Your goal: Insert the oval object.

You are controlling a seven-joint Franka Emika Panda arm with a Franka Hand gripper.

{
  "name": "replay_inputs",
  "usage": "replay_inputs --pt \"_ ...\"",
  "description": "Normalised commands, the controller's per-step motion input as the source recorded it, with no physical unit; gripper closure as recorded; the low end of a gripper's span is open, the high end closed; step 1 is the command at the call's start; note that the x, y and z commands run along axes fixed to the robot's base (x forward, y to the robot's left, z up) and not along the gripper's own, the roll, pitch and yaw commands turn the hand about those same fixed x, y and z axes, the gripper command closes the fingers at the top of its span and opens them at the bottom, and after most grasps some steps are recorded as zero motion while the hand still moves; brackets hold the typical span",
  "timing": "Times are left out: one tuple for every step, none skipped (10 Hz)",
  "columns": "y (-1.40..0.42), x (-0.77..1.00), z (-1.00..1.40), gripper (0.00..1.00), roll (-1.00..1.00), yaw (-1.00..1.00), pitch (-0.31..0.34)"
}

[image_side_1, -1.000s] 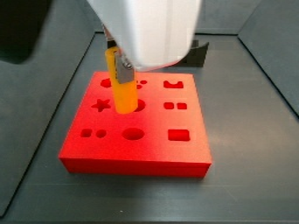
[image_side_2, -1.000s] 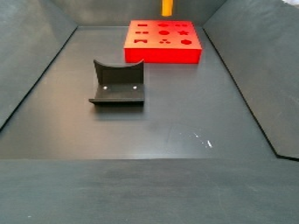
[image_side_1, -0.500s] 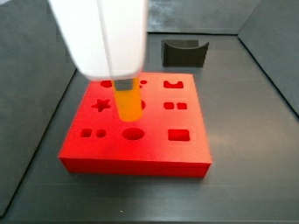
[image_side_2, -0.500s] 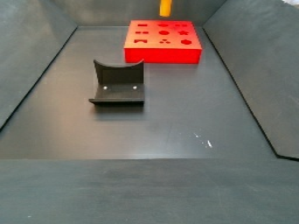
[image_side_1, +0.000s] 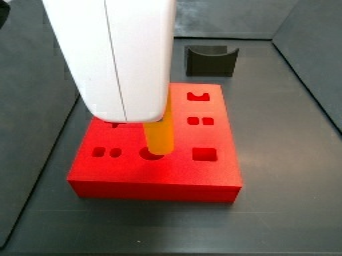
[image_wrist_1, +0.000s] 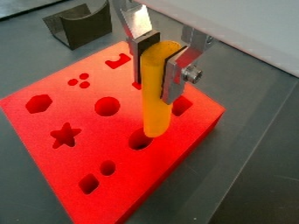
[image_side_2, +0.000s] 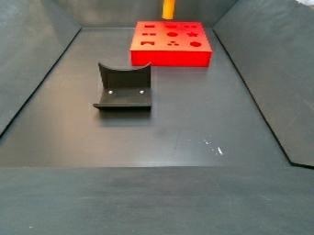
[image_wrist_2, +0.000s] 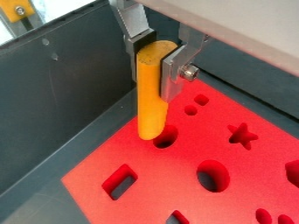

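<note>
My gripper [image_wrist_1: 160, 70] is shut on the upper end of the oval object [image_wrist_1: 156, 101], a long orange-yellow peg held upright. It shows the same way in the other wrist view, gripper [image_wrist_2: 156, 63] and peg [image_wrist_2: 149, 96]. The peg hangs over the red block [image_wrist_1: 70, 166], its lower end at the mouth of a rounded hole [image_wrist_2: 167, 136] near the block's edge. I cannot tell whether the tip is inside. In a side view the arm's white housing [image_side_1: 120, 60] hides the fingers, and the peg [image_side_1: 158, 138] reaches down to the front-row hole. The peg [image_side_2: 170, 9] also shows over the block [image_side_2: 172, 43] far away.
The red block has several other shaped holes, among them a star [image_wrist_1: 65, 135] and a square [image_side_1: 203, 155]. The dark fixture stands on the floor apart from the block [image_side_2: 123, 87], also behind it [image_side_1: 209, 60]. Grey bin walls [image_side_2: 37, 73] ring the floor.
The gripper has carried the peg from over the block's middle hole to the front-row hole and lowered it. The grip is unchanged.
</note>
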Motion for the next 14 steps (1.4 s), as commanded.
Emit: replay_inputs --pt "0.04 0.0 -0.15 1.0 0.17 -0.51 0.096" --pt "0.07 -0.13 -0.14 1.0 0.13 -0.5 0.116" --pt "0.05 -0.1 -0.12 1.0 0.01 -0.36 0.049" --pt "0.02 -0.05 -0.14 1.0 0.01 -0.29 0.019" --pt "0.02 -0.1 -0.17 1.0 0.09 -0.29 0.043" --pt "0.0 -0.03 -0.15 1.0 0.07 -0.27 0.036" --pt "0.01 0.0 -0.15 1.0 0.06 -0.19 0.027" --pt "0.0 0.07 -0.16 1.0 0.05 -0.06 0.019" --pt "0.0 0.17 -0.19 1.0 0.03 0.0 0.01" --pt "0.12 0.11 -0.23 1.0 0.03 0.0 0.019" --pt "0.11 0.08 -0.24 1.0 0.04 0.0 0.011" --pt "0.0 0.07 -0.19 1.0 0.01 0.0 0.0" --pt "0.0 0.0 -0.2 1.0 0.03 0.0 0.0" --pt "-0.23 0.0 -0.09 1.0 0.11 0.0 0.0"
